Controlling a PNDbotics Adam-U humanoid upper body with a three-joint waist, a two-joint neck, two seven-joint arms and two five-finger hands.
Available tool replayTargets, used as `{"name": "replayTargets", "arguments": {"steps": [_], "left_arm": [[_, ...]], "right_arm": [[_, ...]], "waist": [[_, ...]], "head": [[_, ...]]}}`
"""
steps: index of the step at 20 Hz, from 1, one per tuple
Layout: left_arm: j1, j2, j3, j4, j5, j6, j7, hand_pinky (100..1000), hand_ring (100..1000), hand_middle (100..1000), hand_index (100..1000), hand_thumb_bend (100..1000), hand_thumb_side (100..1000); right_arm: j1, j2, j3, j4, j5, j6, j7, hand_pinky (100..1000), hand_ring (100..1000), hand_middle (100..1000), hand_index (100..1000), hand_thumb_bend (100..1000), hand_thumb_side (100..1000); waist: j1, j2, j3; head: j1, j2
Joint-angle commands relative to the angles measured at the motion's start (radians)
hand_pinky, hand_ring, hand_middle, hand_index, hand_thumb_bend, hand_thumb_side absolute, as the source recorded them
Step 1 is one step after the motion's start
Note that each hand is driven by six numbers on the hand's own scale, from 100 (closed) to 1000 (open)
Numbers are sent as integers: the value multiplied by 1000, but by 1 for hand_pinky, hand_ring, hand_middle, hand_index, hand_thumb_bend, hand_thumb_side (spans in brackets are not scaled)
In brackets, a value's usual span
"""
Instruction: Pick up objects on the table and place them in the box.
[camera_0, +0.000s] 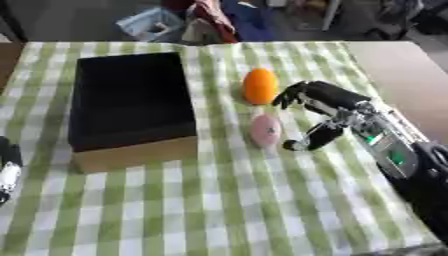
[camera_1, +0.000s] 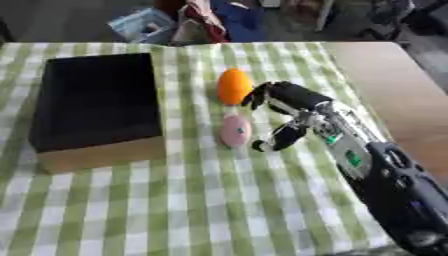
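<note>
Now, left eye view —
Box: the black open-topped rectangular box with a tan cardboard front (camera_0: 131, 102) sits at nine o'clock of the green-and-white checked tablecloth (camera_0: 227, 210).
Objects: the orange rounded fruit (camera_0: 260, 86) lies at twelve o'clock of the pale pink oval object (camera_0: 265, 130), just apart from it.
Right hand: the right hand (camera_0: 319, 107) hovers at three o'clock of both, fingers curled near the fruit and thumb down beside the pink piece, grasping nothing.
Left hand: the left hand (camera_0: 7, 170) shows at the lower left edge; I cannot tell how its fingers stand.

Right eye view —
Gap: fingers and fruit overlap in this view, with none showing.
Advice: choose one object, likely the fruit, bracket it between thumb and fingers before closing, and avoid nudging the pink one.
</note>
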Motion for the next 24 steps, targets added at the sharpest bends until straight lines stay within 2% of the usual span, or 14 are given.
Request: {"name": "replayTargets", "arguments": {"steps": [1,8,14,17,20,22,23,24], "left_arm": [[-8,8,2,-9,1,-2,-2,667,532,536,552,198,100],[-9,7,1,-8,1,-2,-4,667,532,536,552,197,100],[-9,7,1,-7,1,-2,-4,667,532,536,552,197,100],[-10,8,1,-7,1,-2,-4,667,532,536,552,197,100],[-10,8,1,-7,2,-2,-4,667,532,535,552,197,100],[-10,8,1,-6,2,-2,-4,667,532,535,552,196,100],[-11,8,1,-6,2,-2,-4,667,532,535,552,196,100],[-11,9,1,-6,2,-2,-4,667,532,535,552,196,100]], "right_arm": [[-28,-6,-8,22,20,-8,-12,697,740,620,786,537,152],[-60,14,1,58,38,-28,-21,694,733,603,729,505,156],[-69,18,10,65,45,-38,-32,690,723,591,571,461,157],[-69,17,12,62,47,-42,-49,683,711,570,480,366,143],[-70,14,13,53,49,-45,-71,682,707,560,429,326,148],[-70,11,13,43,47,-47,-79,682,707,558,426,326,143],[-70,9,13,38,46,-48,-80,682,707,558,434,350,131],[-70,8,14,34,43,-48,-78,684,712,565,469,417,119]], "waist": [[5,-17,2],[4,-16,2],[2,-16,5],[0,-17,7],[-1,-18,7],[-2,-18,7],[-3,-19,7],[-3,-19,7]], "head": [[-5,0],[-7,1],[-7,1],[-7,0],[-7,-1],[-7,-1],[-7,-1],[-7,-1]]}}
